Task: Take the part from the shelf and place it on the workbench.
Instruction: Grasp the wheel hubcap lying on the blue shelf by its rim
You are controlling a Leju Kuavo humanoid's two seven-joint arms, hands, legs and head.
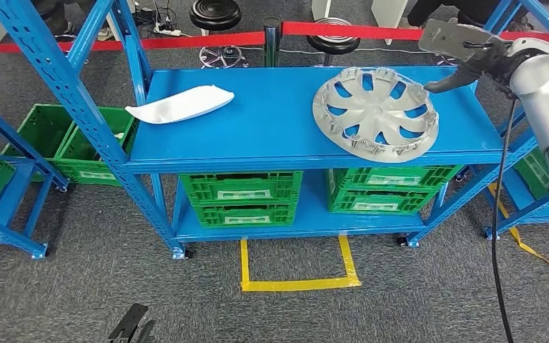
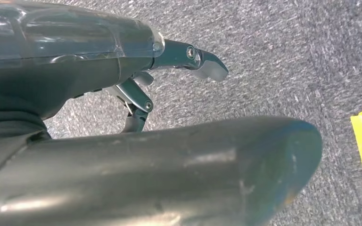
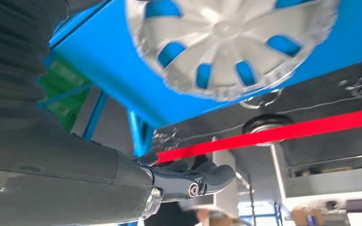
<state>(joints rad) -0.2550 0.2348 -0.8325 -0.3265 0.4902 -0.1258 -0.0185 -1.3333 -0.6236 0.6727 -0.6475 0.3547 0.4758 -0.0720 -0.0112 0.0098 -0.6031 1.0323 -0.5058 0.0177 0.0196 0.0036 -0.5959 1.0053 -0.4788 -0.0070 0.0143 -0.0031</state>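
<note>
meanwhile right hand (image 1: 465, 71) (empty, fingers apart) hovers beside the unmarked hubcap (image 1: 375, 113).

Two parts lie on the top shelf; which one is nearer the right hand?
The silver hubcap, at the shelf's right end just below the right hand. The white curved part lies at the far left end.

Blue shelf (image 1: 271, 121); hubcap (image 1: 375, 113), white part (image 1: 181, 104)
</note>
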